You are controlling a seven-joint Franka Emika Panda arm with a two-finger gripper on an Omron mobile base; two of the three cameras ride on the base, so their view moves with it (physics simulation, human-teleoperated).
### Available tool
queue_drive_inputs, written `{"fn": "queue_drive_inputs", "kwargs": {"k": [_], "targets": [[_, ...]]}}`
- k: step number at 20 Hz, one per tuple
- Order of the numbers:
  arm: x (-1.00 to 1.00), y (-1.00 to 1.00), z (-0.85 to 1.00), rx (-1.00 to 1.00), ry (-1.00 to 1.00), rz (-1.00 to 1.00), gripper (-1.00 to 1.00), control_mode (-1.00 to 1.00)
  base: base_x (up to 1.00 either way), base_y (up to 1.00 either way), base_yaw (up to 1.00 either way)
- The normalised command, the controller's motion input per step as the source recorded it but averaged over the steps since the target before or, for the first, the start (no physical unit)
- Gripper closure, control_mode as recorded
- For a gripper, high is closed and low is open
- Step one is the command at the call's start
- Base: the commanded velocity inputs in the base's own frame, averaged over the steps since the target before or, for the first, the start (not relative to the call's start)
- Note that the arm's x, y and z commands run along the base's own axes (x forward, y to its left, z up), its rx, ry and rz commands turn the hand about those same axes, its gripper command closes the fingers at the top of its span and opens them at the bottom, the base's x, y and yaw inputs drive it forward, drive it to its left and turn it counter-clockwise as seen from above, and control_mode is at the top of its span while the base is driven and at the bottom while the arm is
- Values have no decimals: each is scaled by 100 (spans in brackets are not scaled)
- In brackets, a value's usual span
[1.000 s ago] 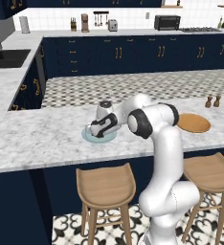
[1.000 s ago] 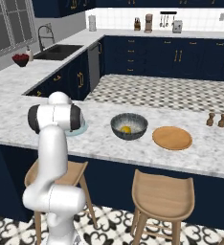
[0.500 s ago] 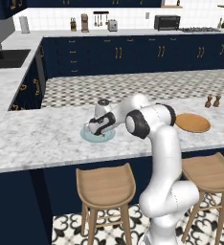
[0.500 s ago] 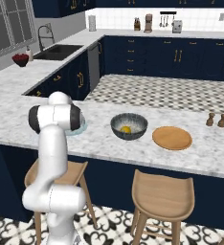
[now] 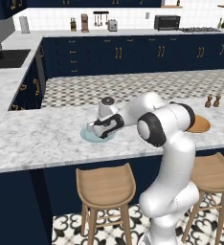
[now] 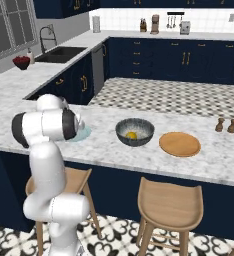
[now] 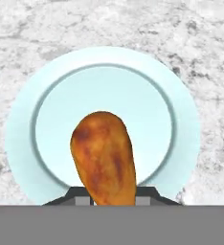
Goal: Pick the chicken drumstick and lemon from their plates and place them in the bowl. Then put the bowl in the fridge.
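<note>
Orange-brown chicken drumstick [image 7: 104,158] sits pinched in the end effector [image 7: 113,201] over the blue plate [image 7: 181,129].

In the hand view the lower end of the orange-brown chicken drumstick [image 7: 104,158] is cut off at the bottom of the frame. In the right base view, left of centre, the arm hides most of the round pale blue plate [image 6: 82,134]. In the left base view the arm hides the left part of the orange-tan wooden plate [image 5: 200,125] at mid right.

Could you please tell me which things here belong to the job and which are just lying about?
Job: drumstick, blue plate, lemon, bowl, wooden plate.
Lying about: salt and pepper shakers, stools, toaster oven.
</note>
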Motion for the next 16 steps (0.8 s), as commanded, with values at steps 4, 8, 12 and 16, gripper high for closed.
{"fn": "queue_drive_inputs", "kwargs": {"k": [4, 8, 12, 16], "targets": [[-63, -25, 96, 0, -1, -9, 100, -100, 0, 0, 0], [-21, -56, 94, 0, 3, -15, 100, -100, 0, 0, 0], [-2, -84, 78, -1, 15, -19, 100, -100, 0, 0, 0], [-12, -91, 57, -1, 16, -17, 100, -100, 0, 0, 0]]}}
